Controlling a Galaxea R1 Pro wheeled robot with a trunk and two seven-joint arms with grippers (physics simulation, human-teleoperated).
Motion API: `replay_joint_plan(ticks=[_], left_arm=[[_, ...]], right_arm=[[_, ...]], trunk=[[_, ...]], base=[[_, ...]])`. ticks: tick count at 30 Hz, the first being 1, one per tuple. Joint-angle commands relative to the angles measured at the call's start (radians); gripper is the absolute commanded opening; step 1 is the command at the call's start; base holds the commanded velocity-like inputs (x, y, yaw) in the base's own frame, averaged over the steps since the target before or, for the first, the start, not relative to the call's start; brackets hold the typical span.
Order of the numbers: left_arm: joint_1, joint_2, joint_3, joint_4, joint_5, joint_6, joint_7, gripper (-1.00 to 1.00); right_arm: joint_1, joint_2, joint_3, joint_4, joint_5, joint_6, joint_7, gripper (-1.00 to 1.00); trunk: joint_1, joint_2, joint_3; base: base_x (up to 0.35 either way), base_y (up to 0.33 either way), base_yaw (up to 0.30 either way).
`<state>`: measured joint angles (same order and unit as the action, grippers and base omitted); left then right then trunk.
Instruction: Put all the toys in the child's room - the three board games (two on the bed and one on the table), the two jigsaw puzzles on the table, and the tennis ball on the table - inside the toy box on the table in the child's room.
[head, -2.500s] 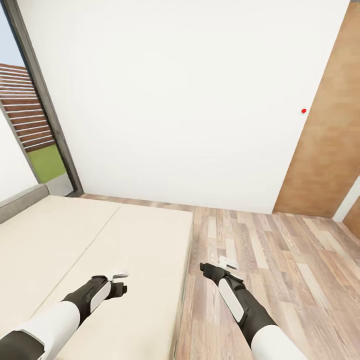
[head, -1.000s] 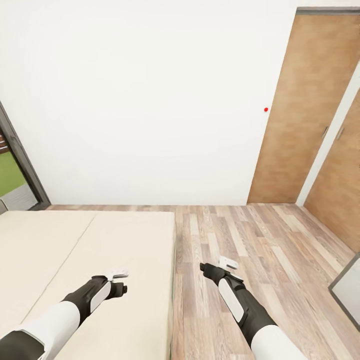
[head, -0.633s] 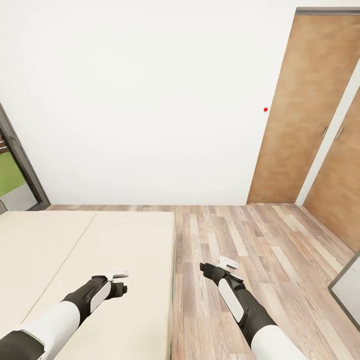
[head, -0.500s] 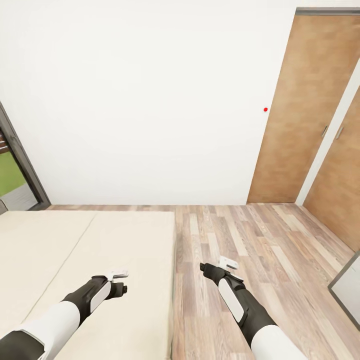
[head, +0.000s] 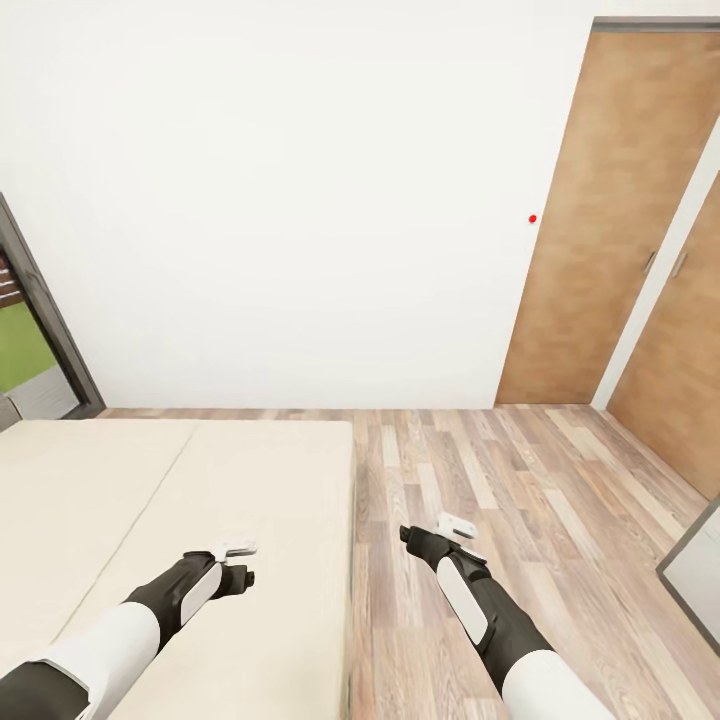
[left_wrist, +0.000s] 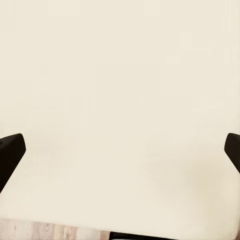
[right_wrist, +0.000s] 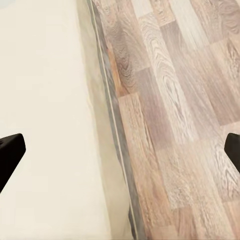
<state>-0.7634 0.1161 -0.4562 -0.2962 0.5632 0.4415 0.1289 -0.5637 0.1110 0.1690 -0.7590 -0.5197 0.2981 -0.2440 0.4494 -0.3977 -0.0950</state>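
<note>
While arms hover, bed (head: 270, 480) plain beige

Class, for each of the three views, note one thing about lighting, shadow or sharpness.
Head view: even, flat light; the bed shows no hard shadows, and the wall is a near-featureless white. Left wrist view: the mattress is a smooth cream with no texture, so focus is hard to judge. Right wrist view: the floor grain is sharp.
</note>
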Motion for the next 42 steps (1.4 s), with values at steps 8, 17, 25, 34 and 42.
replay_joint_plan(ticks=[8, 17, 25, 34, 42], left_arm=[[-0.001, 0.002, -0.007, -0.003, 0.011, 0.006, 0.008, 1.00], [-0.001, 0.001, -0.007, -0.003, 0.011, 0.005, 0.008, 1.00], [-0.001, 0.002, -0.006, -0.003, 0.011, 0.007, 0.008, 1.00], [-0.001, 0.002, -0.006, -0.003, 0.011, 0.008, 0.008, 1.00], [-0.001, 0.002, -0.005, -0.003, 0.011, 0.009, 0.008, 1.00]], right_arm=[[-0.001, -0.001, 0.003, -0.002, -0.009, 0.003, -0.009, 1.00], [-0.001, -0.001, 0.003, -0.002, -0.009, 0.003, -0.009, 1.00], [-0.001, -0.001, 0.003, -0.002, -0.009, 0.003, -0.009, 1.00], [-0.001, -0.001, 0.003, -0.002, -0.009, 0.003, -0.009, 1.00], [-0.001, -0.001, 0.003, -0.002, -0.009, 0.003, -0.009, 1.00]], trunk=[[0.001, -0.002, -0.002], [0.001, -0.002, -0.002], [0.001, -0.002, -0.002], [0.001, -0.002, -0.002], [0.001, -0.002, -0.002]], base=[[-0.002, 0.142, 0.000], [0.000, 0.048, 0.000], [0.000, 0.132, 0.000], [0.000, 0.263, 0.000], [0.000, 0.277, 0.000]])
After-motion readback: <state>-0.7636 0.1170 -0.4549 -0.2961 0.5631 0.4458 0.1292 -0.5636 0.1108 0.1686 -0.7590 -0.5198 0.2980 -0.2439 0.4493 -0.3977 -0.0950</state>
